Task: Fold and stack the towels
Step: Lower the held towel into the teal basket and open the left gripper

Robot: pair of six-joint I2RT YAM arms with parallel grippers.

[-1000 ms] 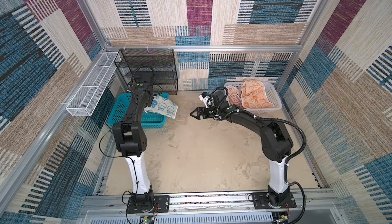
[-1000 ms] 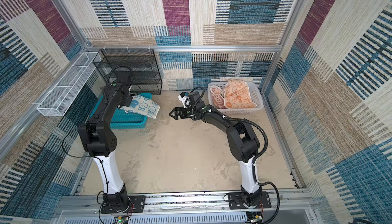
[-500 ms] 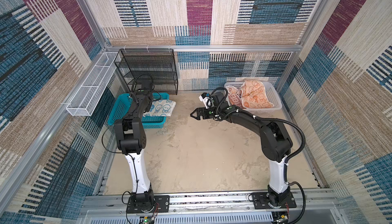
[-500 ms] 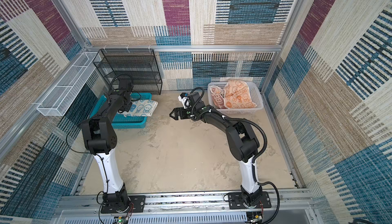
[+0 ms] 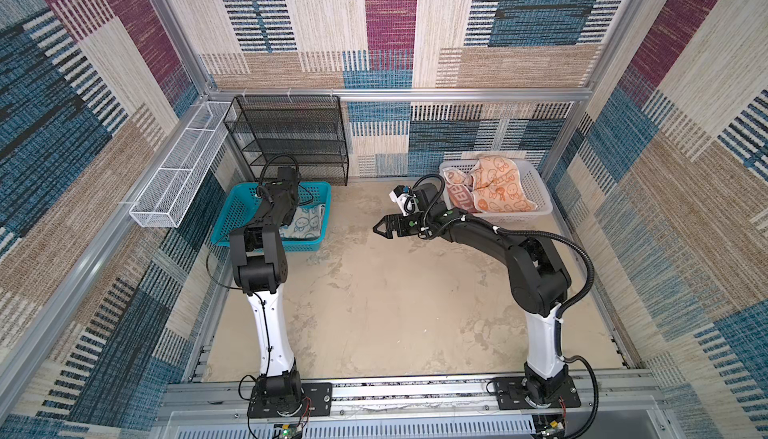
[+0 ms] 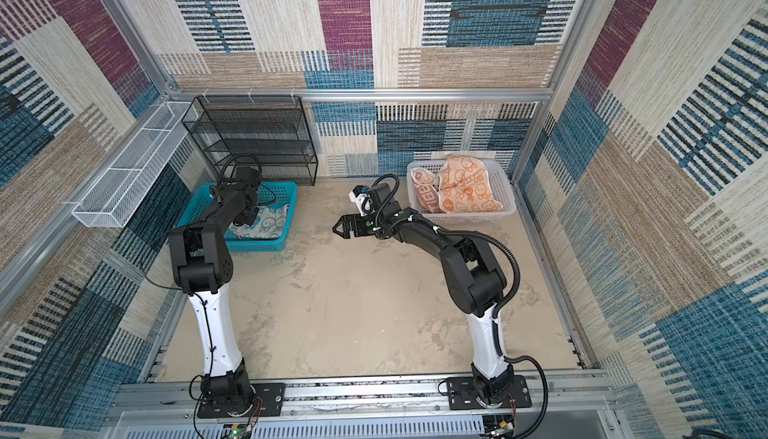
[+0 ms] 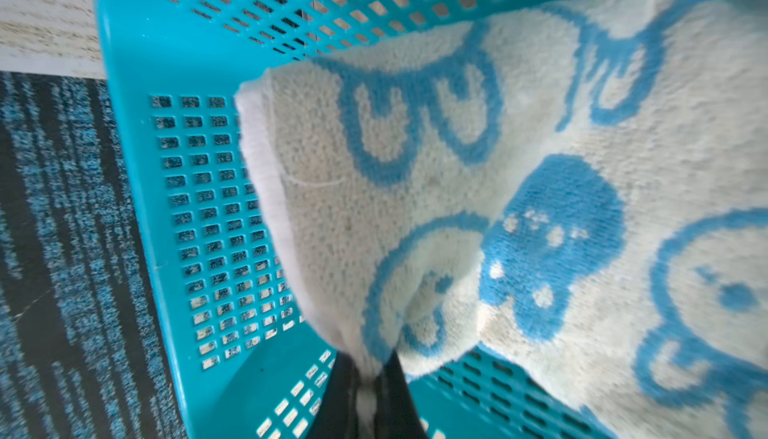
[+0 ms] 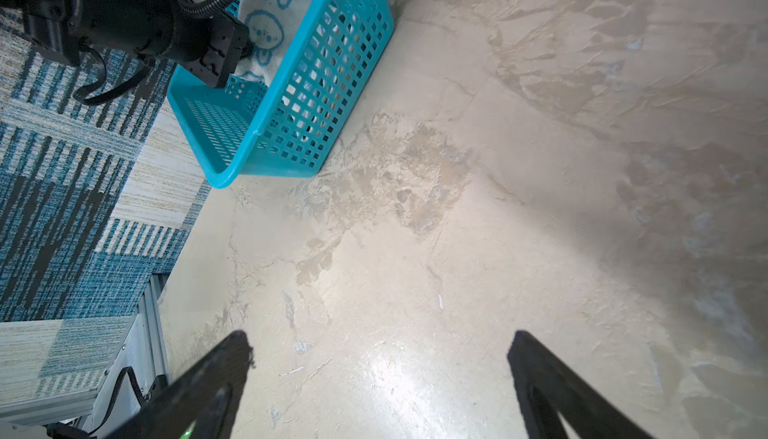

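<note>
A pale towel with blue rabbit faces (image 5: 306, 221) (image 6: 270, 223) (image 7: 457, 192) lies folded in the teal basket (image 5: 239, 204) (image 6: 286, 196) (image 7: 137, 96) at the left. My left gripper (image 7: 368, 378) is shut on that towel's edge inside the basket. A pale peach towel with orange rabbit faces and a reddish-orange towel with pale "RABBIT" lettering lie crumpled in the white basket (image 5: 536, 192) (image 6: 500, 185) at the back right. My right gripper (image 5: 379, 228) (image 6: 338, 228) (image 8: 380, 354) hangs open over the bare floor between the baskets, holding nothing.
A black wire shelf rack (image 5: 291, 138) (image 6: 253, 133) stands against the back wall behind the teal basket. A white wire tray (image 5: 178, 171) (image 6: 129, 167) hangs on the left wall. Metal rails (image 5: 395, 391) run along the front edge.
My left gripper has carried the blue rabbit towel from over the teal basket's right rim down into the basket. The right arm has stayed still.
</note>
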